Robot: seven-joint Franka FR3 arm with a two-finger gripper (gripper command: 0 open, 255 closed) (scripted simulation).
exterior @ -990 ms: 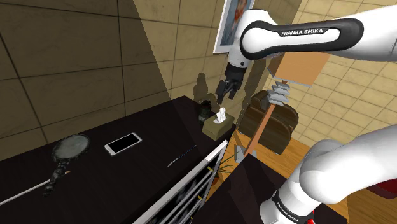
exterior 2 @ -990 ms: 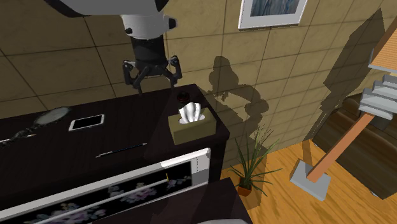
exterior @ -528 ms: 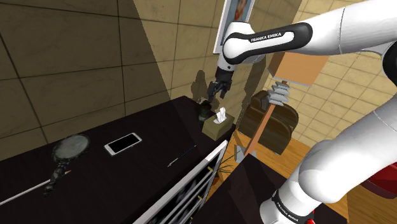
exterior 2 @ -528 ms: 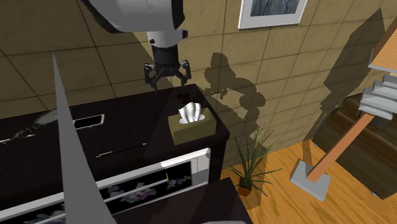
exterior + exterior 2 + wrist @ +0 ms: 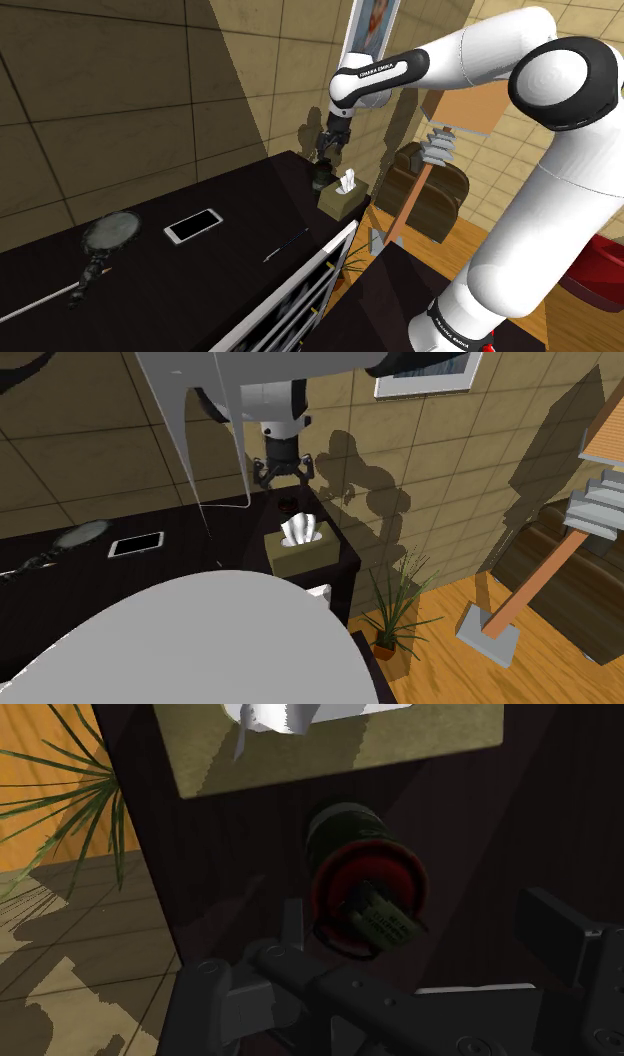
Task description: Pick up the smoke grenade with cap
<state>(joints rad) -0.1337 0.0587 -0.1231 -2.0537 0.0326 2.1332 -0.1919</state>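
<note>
Gripper [image 5: 283, 480] hovers with jaws apart just above the red-capped smoke grenade [image 5: 291, 504], which sits on the dark cabinet [image 5: 90, 577] at the tissue box's [image 5: 298, 555] twelve o'clock in the second exterior view.

Dark wood cabinet top [image 5: 205, 275], matt tissue box [image 5: 300, 556], white paper tissue [image 5: 299, 530], smooth red-capped smoke grenade [image 5: 367, 889].

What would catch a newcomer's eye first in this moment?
The white arm stretching across the shoulder view, its black claw open just above the red-capped smoke grenade at the far corner of the dark cabinet. Next, the tissue box beside the grenade, white tissue sticking up.
</note>
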